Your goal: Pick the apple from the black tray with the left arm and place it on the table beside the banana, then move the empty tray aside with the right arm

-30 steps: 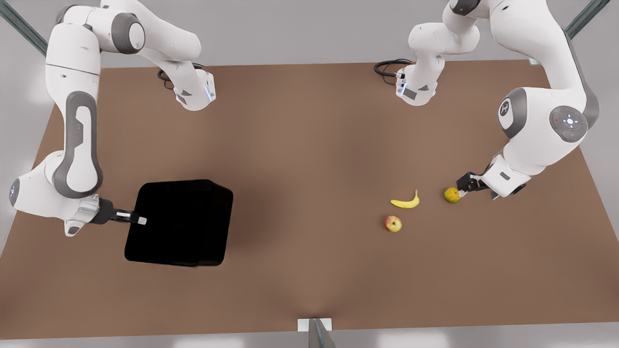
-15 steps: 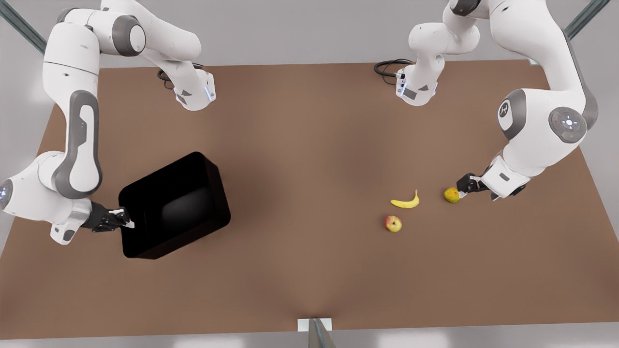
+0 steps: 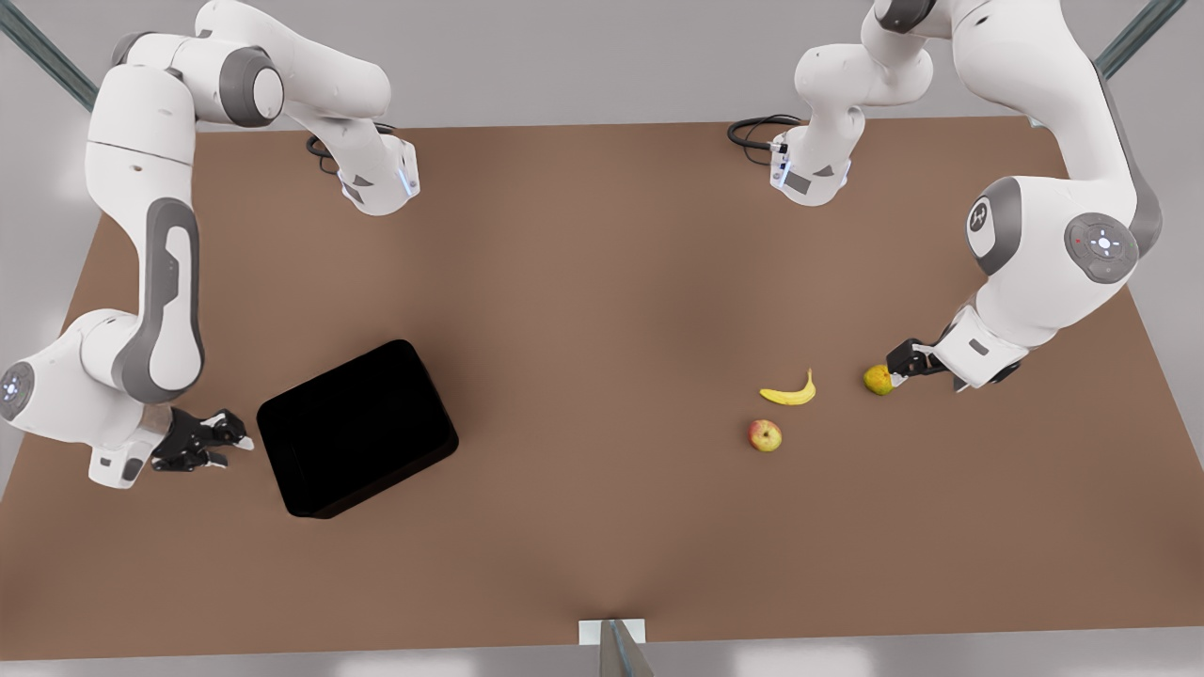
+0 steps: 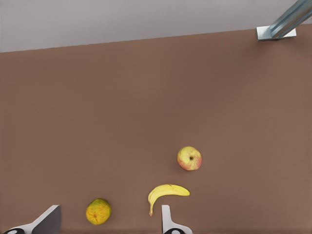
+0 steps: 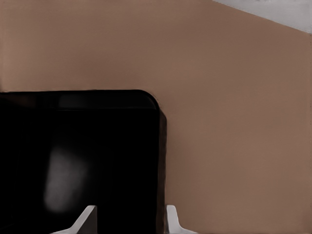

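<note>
The apple [image 3: 765, 434] [image 4: 189, 158] rests on the table [image 3: 602, 282], just below the banana [image 3: 790, 391] [image 4: 166, 193] in the front view. My left gripper [image 3: 895, 371] [image 4: 108, 229] hangs open at the front view's right, right beside a dull yellow-green citrus ball [image 3: 879, 380] [image 4: 98, 211]. The black tray [image 3: 357, 428] [image 5: 73, 161] lies flat and empty at the front view's left. My right gripper [image 3: 233, 444] [image 5: 129, 226] is open, a short gap to the left of the tray's edge.
Both arm bases [image 3: 376, 179] stand at the table's far edge with cables beside them. A metal post [image 3: 616, 649] rises at the near edge. Bare tabletop stretches between the tray and the fruit.
The right gripper held the tray's edge and had it tilted up; now it has let go and drawn back leftward, and the tray lies flat, turned. The left arm stayed put.
</note>
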